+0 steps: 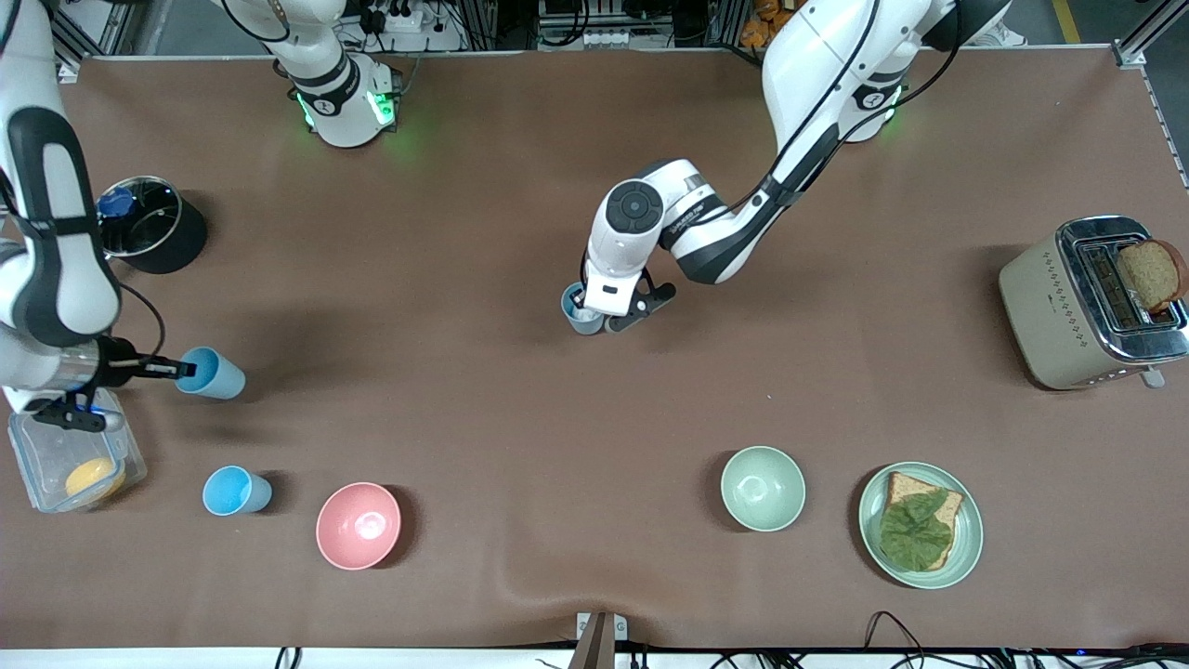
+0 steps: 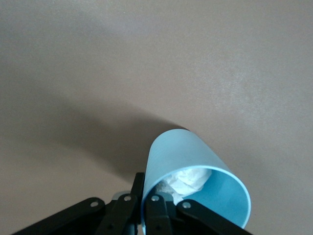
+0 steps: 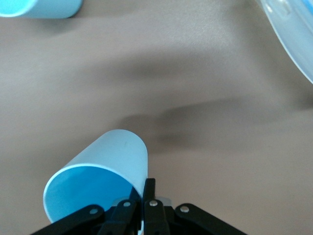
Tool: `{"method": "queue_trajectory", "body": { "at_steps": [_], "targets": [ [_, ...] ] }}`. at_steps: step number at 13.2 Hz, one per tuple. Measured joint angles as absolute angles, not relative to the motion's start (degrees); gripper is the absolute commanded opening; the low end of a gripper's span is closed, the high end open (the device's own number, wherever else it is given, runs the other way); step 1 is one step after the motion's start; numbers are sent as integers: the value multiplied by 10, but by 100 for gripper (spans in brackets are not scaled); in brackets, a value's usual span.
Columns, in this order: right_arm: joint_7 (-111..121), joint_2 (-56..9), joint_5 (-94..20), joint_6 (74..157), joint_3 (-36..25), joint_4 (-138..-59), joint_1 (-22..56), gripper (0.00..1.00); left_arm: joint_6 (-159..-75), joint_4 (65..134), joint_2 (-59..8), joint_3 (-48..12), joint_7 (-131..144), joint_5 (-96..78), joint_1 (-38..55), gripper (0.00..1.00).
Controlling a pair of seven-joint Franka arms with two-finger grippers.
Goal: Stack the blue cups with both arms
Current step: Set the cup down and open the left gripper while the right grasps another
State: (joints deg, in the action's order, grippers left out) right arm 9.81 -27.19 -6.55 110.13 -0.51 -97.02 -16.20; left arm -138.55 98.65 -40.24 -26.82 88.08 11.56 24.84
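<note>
My right gripper is shut on the rim of a bright sky-blue cup and holds it tipped on its side over the table at the right arm's end. The right wrist view shows the gripper pinching that cup's wall. My left gripper is shut on the rim of a paler grey-blue cup over the middle of the table. In the left wrist view the gripper pinches this cup, which has a white scrap inside. Another sky-blue cup stands upright beside the pink bowl and also shows in the right wrist view.
A pink bowl, a pale green bowl and a green plate with bread and a leaf lie nearest the front camera. A clear box and a black pot are at the right arm's end. A toaster is at the left arm's end.
</note>
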Motion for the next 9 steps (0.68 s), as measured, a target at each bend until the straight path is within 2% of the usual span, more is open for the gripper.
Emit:
{"method": "queue_trajectory", "body": {
  "at_steps": [1, 5, 9],
  "targets": [
    [98, -253, -67, 1077, -4, -970, -157, 0, -1386, 983, -404, -267, 881, 116, 248, 100],
    [38, -180, -110, 984, 1, -970, -88, 0, -1384, 975, -409, -266, 881, 120, 249, 100],
    [-154, -157, -141, 988, 4, -973, 33, 0, -1322, 950, -369, -266, 914, 121, 245, 100]
  ]
}}
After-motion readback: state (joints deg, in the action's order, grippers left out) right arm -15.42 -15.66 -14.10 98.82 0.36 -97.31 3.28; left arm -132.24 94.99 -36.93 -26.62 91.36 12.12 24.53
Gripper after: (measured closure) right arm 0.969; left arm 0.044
